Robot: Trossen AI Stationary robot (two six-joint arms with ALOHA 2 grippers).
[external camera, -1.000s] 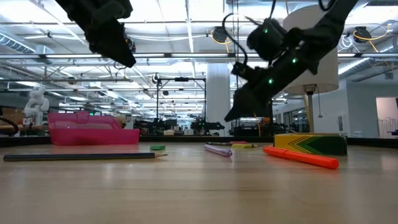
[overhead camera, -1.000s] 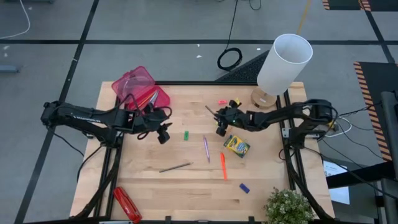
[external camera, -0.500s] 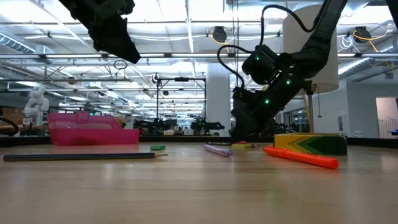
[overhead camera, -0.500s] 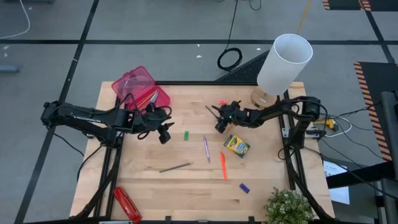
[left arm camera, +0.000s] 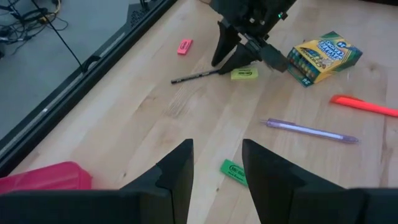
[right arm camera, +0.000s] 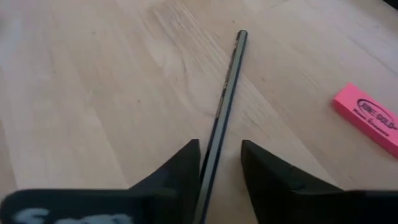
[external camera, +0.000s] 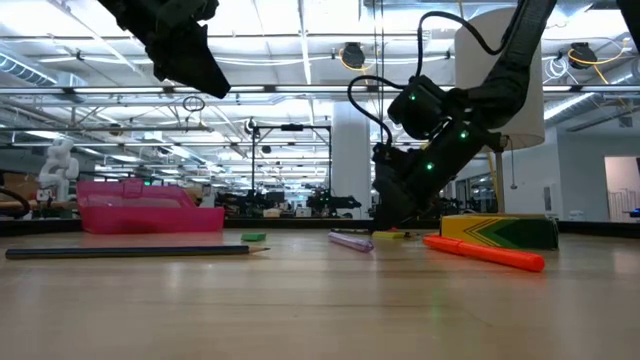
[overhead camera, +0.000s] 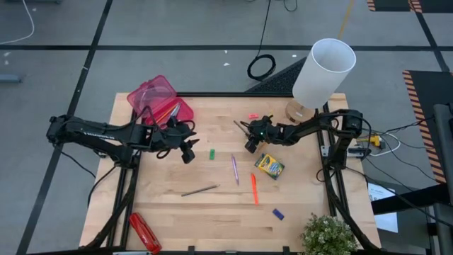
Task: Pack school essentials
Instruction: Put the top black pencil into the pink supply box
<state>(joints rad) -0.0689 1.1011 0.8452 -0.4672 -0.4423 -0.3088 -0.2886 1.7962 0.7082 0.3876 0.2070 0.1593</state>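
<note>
With the right gripper (right arm camera: 219, 180) down at two o'clock on the table (overhead camera: 212, 212), spread astride a dark pencil (right arm camera: 225, 99) by the pink eraser (right arm camera: 368, 118): probably light, stiff, rollable; best pinched mid-shaft. Left gripper (left arm camera: 216, 171) unclenched, empty.

Erasers first: four on the tabletop, a green eraser (overhead camera: 211, 154), a pink eraser (overhead camera: 253, 116), a blue eraser (overhead camera: 277, 213) and a yellow eraser (left arm camera: 244, 73). Pencils, two: one dark pencil (overhead camera: 199, 190) out in the open, a second pencil (left arm camera: 196, 76) up by the yellow eraser. One purple pen (overhead camera: 234, 168). One orange marker (overhead camera: 253, 188). One crayon box (overhead camera: 269, 166). One pink case (overhead camera: 152, 94); what lies inside can't be counted. One red stapler-like object (overhead camera: 144, 232), one white lamp (overhead camera: 323, 67), one potted plant (overhead camera: 325, 237).
</note>
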